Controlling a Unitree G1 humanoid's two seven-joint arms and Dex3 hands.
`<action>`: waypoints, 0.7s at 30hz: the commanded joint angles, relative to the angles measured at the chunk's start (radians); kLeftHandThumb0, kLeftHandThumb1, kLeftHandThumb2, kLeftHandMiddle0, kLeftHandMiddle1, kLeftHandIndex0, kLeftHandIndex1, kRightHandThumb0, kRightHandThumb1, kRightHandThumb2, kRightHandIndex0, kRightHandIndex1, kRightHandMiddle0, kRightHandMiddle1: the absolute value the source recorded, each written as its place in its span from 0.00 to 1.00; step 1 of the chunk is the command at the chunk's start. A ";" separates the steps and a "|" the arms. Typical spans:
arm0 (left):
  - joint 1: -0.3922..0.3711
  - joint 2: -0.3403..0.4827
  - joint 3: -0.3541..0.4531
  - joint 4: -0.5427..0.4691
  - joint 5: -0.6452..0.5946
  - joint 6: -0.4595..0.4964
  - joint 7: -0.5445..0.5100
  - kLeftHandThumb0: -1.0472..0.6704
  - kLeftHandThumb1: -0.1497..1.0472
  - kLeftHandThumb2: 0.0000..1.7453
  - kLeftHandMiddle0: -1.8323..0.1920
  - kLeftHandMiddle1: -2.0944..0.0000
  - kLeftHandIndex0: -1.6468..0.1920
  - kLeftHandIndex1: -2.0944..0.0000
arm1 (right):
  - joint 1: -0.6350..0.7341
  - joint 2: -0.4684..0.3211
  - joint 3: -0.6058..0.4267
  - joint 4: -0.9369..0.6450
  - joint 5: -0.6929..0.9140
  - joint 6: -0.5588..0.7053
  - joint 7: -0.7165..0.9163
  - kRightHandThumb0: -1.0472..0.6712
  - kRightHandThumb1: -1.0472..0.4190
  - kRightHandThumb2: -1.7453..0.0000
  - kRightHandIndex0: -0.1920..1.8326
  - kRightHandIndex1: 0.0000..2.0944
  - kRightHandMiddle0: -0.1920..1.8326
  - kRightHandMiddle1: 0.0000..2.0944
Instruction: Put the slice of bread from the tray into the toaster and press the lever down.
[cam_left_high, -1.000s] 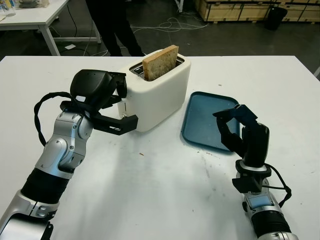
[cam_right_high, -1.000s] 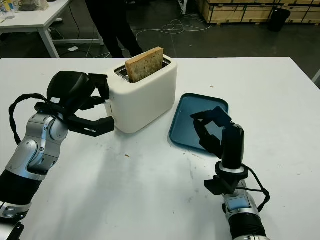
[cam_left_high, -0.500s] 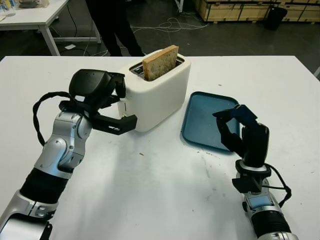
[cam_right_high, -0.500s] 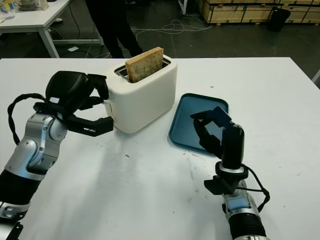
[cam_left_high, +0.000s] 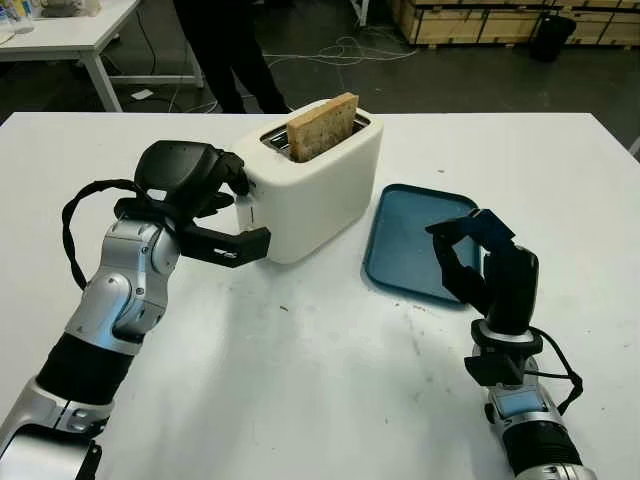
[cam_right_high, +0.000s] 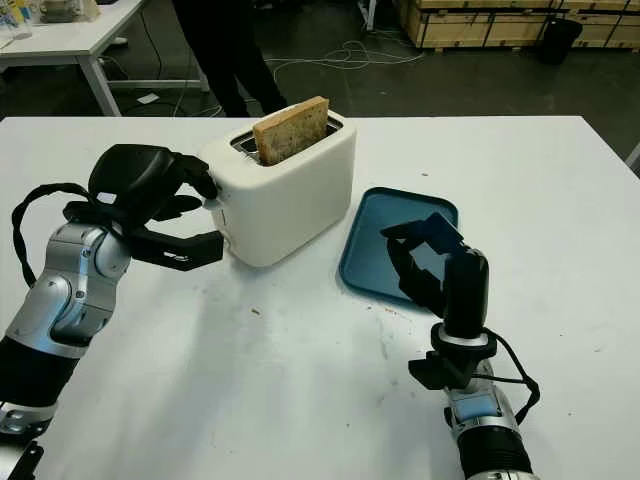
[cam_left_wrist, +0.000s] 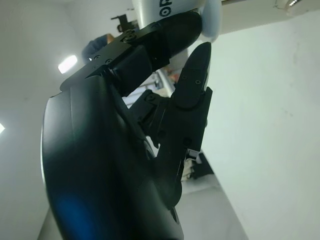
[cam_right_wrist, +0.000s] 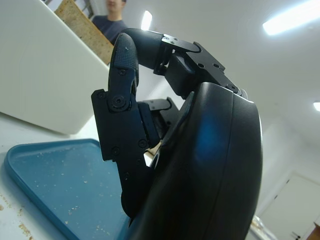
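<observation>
Standing upright in a toaster (cam_left_high: 318, 182) slot, the bread slice (cam_left_high: 322, 127) has its top half still poking out, so loading is done and the lever press is the step in hand. Lever sits on the toaster's end face toward the robot's left; it's hidden behind the fingers, can't tell if it's down. Left hand (cam_left_high: 205, 195) is at that end face, upper fingers (cam_left_high: 232, 172) curled onto the top corner of the toaster, thumb (cam_left_high: 228, 246) stretched out low beside its base, nothing gripped. Next move, I'd judge: push straight down along the end face till the bread sinks. Blue tray (cam_left_high: 412, 240) lies just right of the toaster. Right hand (cam_left_high: 478, 261) is parked over the tray's near edge, fingers curled, holding nothing. Versus a second ago: left hand was already at the toaster's end face and has barely moved; bread and right hand unchanged.
</observation>
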 joint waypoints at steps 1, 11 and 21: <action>-0.014 0.001 -0.021 0.010 0.005 0.001 -0.023 0.48 0.87 0.02 0.42 0.17 0.40 1.00 | -0.008 0.001 -0.006 -0.006 -0.003 0.002 -0.008 0.34 0.09 0.79 0.42 0.79 0.41 0.55; -0.015 -0.001 -0.022 0.039 -0.004 -0.028 -0.011 0.48 0.88 0.05 0.42 0.17 0.39 1.00 | -0.006 0.002 -0.005 -0.012 0.005 0.003 -0.004 0.34 0.09 0.79 0.42 0.81 0.40 0.56; 0.095 -0.350 -0.204 0.506 -0.051 -0.009 0.178 0.47 0.89 0.15 0.45 0.68 0.34 0.99 | -0.005 -0.005 -0.003 0.015 0.028 -0.005 0.013 0.34 0.09 0.80 0.42 0.80 0.40 0.56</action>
